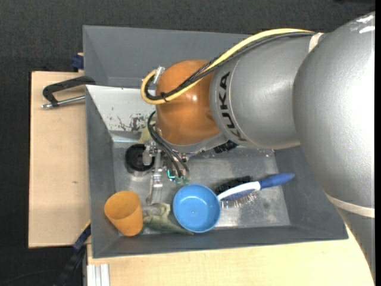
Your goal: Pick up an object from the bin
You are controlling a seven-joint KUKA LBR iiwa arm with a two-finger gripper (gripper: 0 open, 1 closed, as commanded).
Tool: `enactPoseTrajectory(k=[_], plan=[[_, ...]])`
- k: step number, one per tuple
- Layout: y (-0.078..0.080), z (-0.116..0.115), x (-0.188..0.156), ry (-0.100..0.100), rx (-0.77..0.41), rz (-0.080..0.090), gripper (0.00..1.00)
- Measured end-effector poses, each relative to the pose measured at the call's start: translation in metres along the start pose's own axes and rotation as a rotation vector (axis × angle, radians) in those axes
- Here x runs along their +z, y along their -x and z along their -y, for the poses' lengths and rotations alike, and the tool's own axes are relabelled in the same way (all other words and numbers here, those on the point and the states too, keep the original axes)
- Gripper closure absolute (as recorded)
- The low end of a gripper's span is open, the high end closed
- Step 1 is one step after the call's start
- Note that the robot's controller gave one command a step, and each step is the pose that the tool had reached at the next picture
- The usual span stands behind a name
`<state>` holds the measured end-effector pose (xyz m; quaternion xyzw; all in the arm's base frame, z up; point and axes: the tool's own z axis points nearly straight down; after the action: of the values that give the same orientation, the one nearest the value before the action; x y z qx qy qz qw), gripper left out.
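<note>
black disc (136,158) part-hidden, olive lump (156,217) unidentifiable

This looks like a robot lab or test cell. A grey KUKA arm (268,94) with an orange cover (181,109) and a yellow cable (262,37) reaches into a metal bin (98,159). The bin stands on light wooden boards and holds household oddments: a cup (124,212), a bowl (195,208) and a brush (250,188).

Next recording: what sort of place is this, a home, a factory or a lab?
Most likely a robotics lab grasping cell: a KUKA arm reaches into a grey metal bin holding mismatched small items, such as an orange cup, a blue bowl and a brush.
</note>
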<state>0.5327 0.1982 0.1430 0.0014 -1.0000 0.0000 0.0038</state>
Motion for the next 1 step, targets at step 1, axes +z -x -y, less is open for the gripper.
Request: enactPoseTrajectory(k=[1], plan=[[-0.0302,-0.0237,-0.0224,0.001,-0.193,0.008,0.00]])
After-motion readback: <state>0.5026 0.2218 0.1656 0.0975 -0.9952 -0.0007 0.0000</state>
